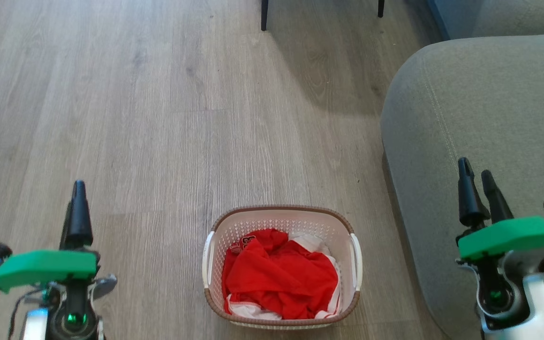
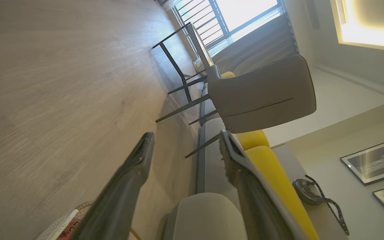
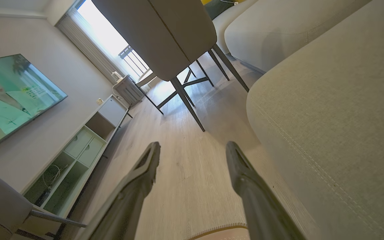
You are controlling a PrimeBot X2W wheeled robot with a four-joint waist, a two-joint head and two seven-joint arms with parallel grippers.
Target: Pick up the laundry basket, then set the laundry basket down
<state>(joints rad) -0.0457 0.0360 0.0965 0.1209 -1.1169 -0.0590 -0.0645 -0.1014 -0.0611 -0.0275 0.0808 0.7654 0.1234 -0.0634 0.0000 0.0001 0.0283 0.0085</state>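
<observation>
Left hand and right hand, both spread empty, flank the laundry basket holding red-and-white clothes.

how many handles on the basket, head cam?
2. Left handle on the basket's left side, right handle on its right side. Both are white and sit just under the brown rim.

No legible text; white print on red garment unreadable.
</observation>
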